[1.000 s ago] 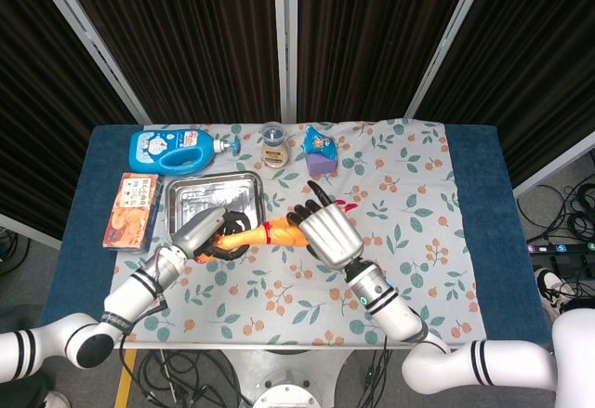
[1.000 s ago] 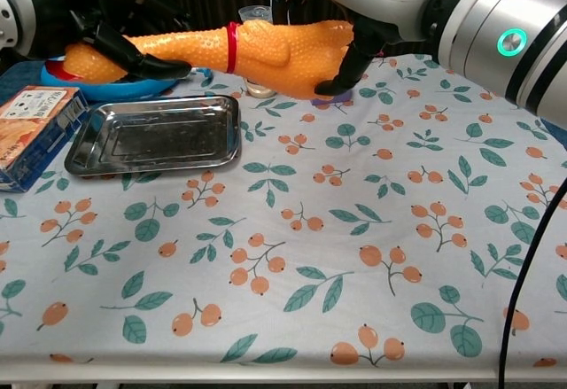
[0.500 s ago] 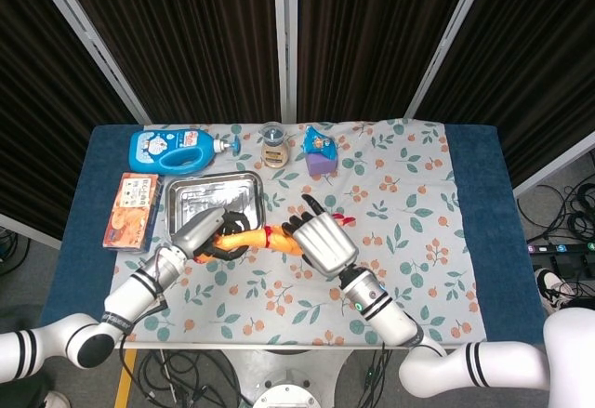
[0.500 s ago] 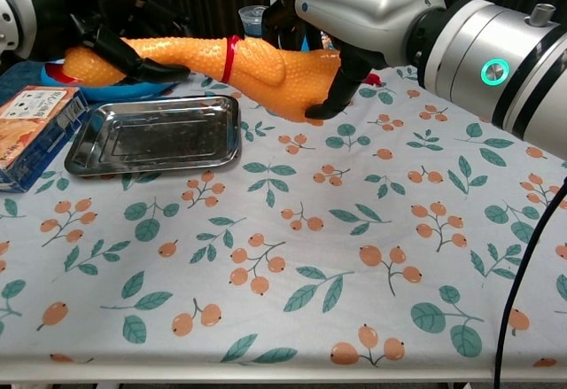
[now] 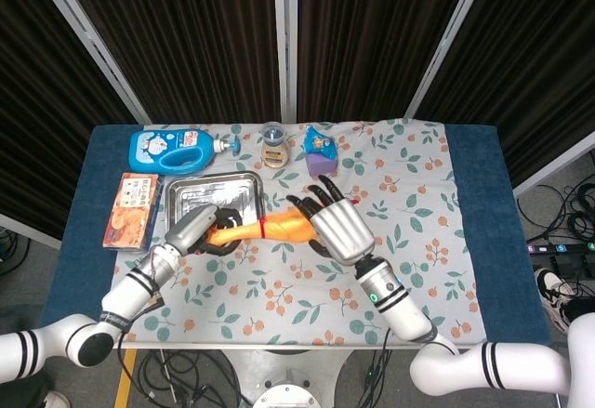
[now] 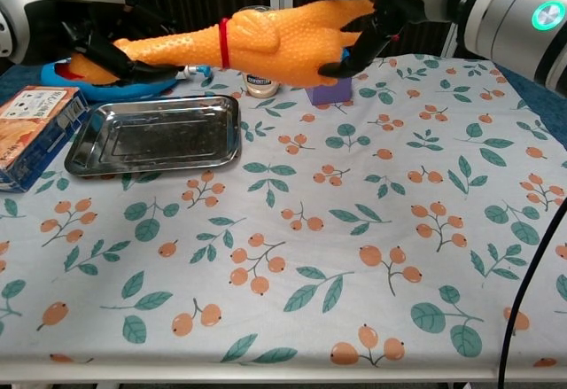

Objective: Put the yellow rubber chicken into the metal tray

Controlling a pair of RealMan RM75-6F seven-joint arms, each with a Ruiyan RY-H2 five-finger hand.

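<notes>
The yellow rubber chicken hangs in the air between 2 hands: the left hand has its fingers wrapped round the head end, and the right hand is letting go of the fat body. The metal tray sits just below the left hand. The chicken looks light, soft and bendy, so the thick body likely gives the surest hold.

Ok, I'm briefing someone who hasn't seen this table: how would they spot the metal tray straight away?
Look at the flowered tablecloth, on its left half. The metal tray lies flat there, between the orange box on the blue edge and the yellow rubber chicken held above it. It is the only shiny, shallow, rectangular thing.
</notes>
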